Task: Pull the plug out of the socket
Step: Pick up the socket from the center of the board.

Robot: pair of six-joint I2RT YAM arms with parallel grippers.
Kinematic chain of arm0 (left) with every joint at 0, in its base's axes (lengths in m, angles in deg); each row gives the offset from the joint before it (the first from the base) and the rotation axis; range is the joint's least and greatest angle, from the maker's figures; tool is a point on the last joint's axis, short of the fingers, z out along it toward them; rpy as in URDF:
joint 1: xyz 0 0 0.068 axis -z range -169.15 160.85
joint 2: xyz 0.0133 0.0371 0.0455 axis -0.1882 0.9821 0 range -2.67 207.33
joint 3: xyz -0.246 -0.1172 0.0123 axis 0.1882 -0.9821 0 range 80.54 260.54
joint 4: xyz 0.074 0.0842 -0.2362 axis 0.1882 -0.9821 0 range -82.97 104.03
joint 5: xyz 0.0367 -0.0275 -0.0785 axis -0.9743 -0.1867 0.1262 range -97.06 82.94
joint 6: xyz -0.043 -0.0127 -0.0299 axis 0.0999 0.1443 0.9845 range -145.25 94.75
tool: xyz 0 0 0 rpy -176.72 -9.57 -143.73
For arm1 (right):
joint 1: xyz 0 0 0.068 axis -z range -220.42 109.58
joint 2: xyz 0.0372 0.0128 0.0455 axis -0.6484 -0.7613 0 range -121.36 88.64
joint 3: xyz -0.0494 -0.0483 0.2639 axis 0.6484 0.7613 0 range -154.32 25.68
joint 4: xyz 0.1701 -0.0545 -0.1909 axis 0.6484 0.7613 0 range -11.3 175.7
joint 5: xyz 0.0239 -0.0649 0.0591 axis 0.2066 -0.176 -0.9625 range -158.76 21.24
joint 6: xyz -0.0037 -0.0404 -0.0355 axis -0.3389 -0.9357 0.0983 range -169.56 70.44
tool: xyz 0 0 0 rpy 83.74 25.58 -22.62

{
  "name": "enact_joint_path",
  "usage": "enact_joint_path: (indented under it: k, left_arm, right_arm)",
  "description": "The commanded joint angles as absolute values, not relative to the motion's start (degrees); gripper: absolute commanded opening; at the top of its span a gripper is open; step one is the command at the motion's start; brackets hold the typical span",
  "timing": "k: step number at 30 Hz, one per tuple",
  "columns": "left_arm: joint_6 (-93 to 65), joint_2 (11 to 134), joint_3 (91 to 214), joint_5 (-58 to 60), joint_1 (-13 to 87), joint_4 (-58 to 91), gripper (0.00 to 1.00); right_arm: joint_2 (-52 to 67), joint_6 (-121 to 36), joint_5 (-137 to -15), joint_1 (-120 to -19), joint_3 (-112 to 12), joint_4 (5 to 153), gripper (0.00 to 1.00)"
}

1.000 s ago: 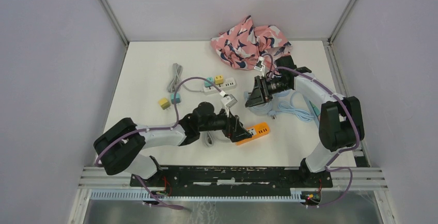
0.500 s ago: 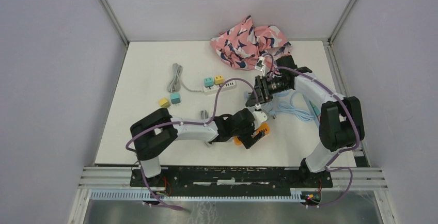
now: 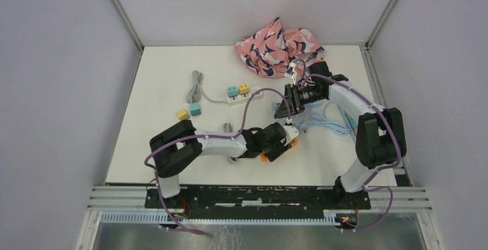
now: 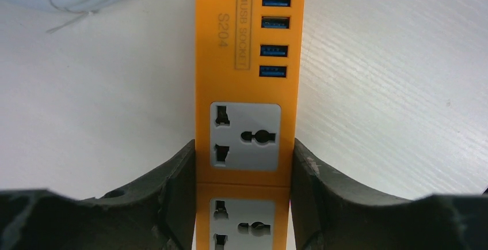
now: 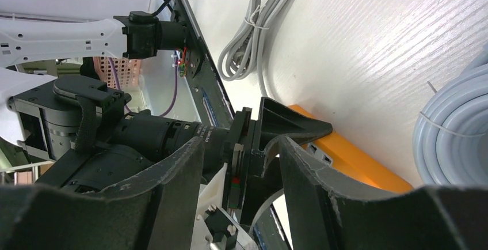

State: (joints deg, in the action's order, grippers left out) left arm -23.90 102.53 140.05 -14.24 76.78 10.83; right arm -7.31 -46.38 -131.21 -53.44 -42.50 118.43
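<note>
left claw (image 4: 243, 152) reaches low, clamping orange socket (image 4: 248, 83); right claw (image 5: 241, 146) hovers spread, empty.

Right gripper (image 5: 241, 143): both dark fingers (image 5: 144, 198) fill the lower frame, set apart, nothing between them.

In the gap: the left gripper (image 5: 302, 135) on its black wrist, one dark finger lying across an orange socket strip (image 5: 357, 166). The strip rests flat on the white table (image 5: 374, 48) and runs out rightward from that finger. Part of a grey socket face shows just beside the finger.

Pale coiled cable (image 5: 454, 129): lies close to the strip on its far side; contact cannot be told.

Grey cable bundle (image 5: 259, 31): tied, on the table left of the left gripper, close to the black near rail (image 5: 198, 83).

White left-arm link (image 5: 57, 31) beyond the rail.
</note>
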Motion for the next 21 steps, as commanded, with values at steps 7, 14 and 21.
enact_joint_path:
  k: [7,14,21]
  left_arm:
    - [-21.0,88.8,130.7,-23.0,74.6,14.3,0.03]
    - [-15.8,73.4,122.5,-36.9,70.6,17.6,0.03]
    - [-4.9,55.1,112.9,-31.0,51.7,21.4,0.03]
  right_arm:
    - [-4.6,-46.5,-132.3,-53.4,-44.6,117.5,0.57]
    - [-4.7,-46.4,-132.3,-53.3,-44.5,117.5,0.57]
    - [-4.8,-46.3,-132.2,-53.3,-44.5,117.4,0.57]
